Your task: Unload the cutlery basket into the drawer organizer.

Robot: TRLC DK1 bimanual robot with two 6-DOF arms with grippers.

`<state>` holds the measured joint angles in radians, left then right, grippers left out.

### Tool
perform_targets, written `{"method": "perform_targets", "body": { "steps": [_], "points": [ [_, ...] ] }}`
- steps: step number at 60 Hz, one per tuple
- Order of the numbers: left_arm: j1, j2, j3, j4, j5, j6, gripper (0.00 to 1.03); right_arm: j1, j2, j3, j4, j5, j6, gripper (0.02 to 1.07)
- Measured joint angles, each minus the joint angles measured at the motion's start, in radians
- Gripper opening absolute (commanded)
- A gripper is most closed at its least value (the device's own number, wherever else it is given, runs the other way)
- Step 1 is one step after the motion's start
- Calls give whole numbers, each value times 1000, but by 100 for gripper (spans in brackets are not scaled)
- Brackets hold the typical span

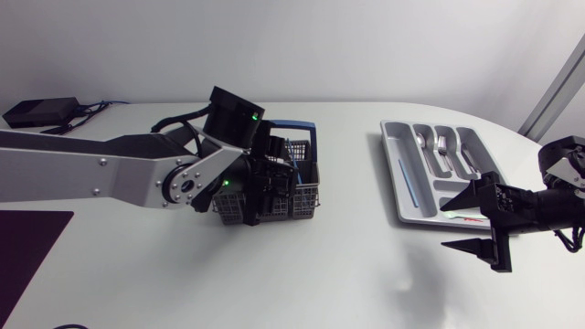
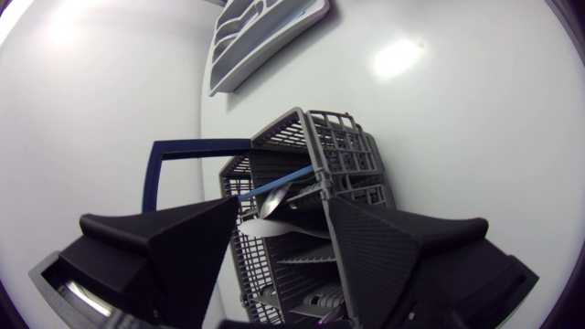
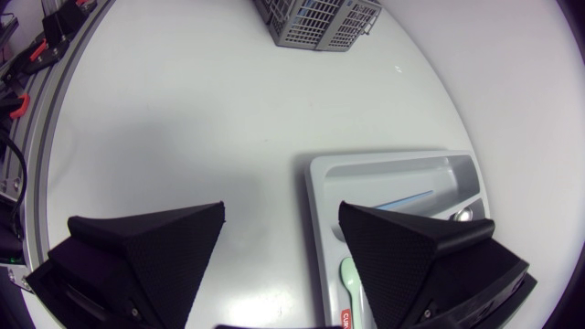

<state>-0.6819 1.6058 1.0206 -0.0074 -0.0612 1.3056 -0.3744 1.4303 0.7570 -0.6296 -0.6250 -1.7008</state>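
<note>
The grey wire cutlery basket with a blue handle stands mid-table. My left gripper is held above it. In the left wrist view the left gripper stands open, its fingers either side of a metal spoon and a blue-handled piece standing in the basket; I cannot tell whether either finger touches them. The grey drawer organizer lies at the right with metal cutlery and a blue piece in its compartments. My right gripper hangs open and empty at the organizer's near corner.
A black box with cables sits at the far left of the table. A dark mat lies at the front left. In the right wrist view the basket is far ahead of the gripper, across bare white table.
</note>
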Motion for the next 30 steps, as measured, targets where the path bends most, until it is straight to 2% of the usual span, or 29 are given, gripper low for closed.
{"method": "perform_targets", "body": {
  "steps": [12,17,23,26,30],
  "points": [
    [0,2,50,-56,4,58,51,3,0,0,0,-3,3,92],
    [1,14,80,-70,4,92,43,7,0,0,0,-8,4,92],
    [6,33,100,-80,4,135,42,13,0,0,0,-16,11,92],
    [8,44,103,-81,4,157,33,16,0,0,0,-21,18,92],
    [12,62,106,-82,4,182,32,23,0,0,0,-26,25,92]
  ]
}}
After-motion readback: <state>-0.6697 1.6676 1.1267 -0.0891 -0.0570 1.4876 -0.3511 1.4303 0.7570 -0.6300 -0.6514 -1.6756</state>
